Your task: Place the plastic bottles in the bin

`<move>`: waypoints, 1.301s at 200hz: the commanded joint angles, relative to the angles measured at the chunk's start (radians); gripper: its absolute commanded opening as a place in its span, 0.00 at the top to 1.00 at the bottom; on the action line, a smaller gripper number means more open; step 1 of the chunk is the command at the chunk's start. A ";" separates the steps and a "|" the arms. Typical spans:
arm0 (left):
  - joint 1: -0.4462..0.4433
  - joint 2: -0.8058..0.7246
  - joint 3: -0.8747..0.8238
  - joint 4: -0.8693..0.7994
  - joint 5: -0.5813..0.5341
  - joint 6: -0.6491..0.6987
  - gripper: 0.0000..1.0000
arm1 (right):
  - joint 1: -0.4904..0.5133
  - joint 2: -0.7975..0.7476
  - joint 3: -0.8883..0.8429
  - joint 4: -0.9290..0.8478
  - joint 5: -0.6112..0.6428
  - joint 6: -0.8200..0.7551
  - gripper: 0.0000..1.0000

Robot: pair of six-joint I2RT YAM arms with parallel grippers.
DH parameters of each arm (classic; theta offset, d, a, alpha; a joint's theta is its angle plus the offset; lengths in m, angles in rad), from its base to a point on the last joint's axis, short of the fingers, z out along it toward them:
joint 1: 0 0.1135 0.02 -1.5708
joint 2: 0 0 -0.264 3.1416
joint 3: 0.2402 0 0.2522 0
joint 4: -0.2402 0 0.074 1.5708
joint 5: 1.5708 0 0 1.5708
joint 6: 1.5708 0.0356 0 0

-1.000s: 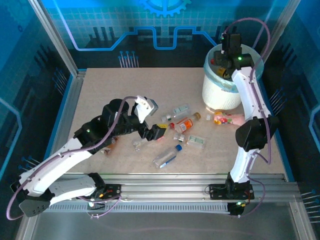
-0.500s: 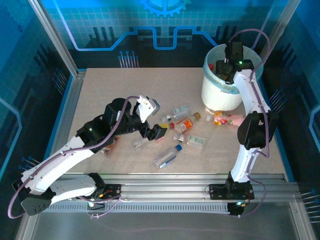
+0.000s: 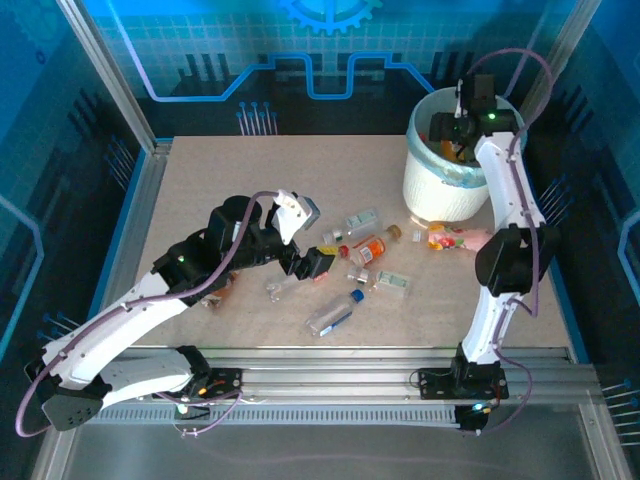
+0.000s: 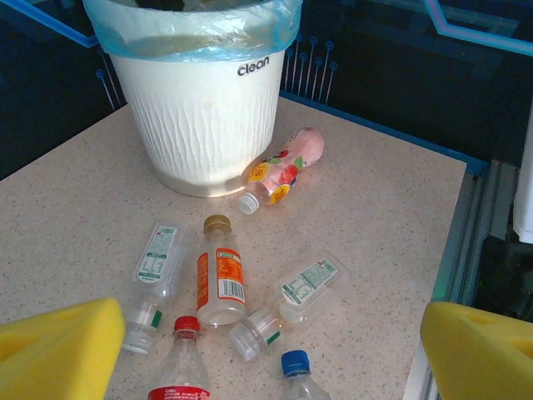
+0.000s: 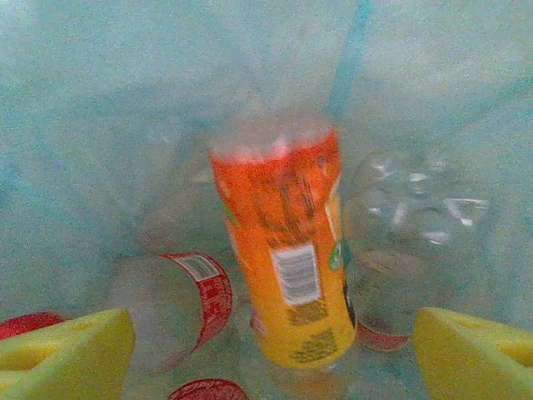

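Speckled beige table (image 3: 200,180): bin (image 3: 430,190) stood at 2 o'clock; plastic bottles (image 3: 372,246) scattered about centre; pink bottle (image 3: 458,240) laid at 3 o'clock.

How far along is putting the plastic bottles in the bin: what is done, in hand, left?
Done: an orange-labelled bottle and a red-labelled bottle lie in the bin, under the open right gripper. In hand: nothing; the left gripper hangs open over the table. Left: the pink bottle by the bin's base and several clear bottles nearby.
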 commanded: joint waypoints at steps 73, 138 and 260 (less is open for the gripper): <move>-0.007 -0.046 0.100 -0.256 -0.172 -0.091 0.08 | 0.173 -0.461 -0.127 -0.013 -0.008 0.034 0.11; -0.004 0.050 0.058 -0.507 -0.171 -0.218 0.10 | 0.486 -0.877 -0.739 0.214 -0.029 0.197 0.16; 0.200 0.514 0.014 -0.479 0.005 -0.095 0.15 | 0.671 -1.010 -1.007 0.099 0.063 0.336 0.15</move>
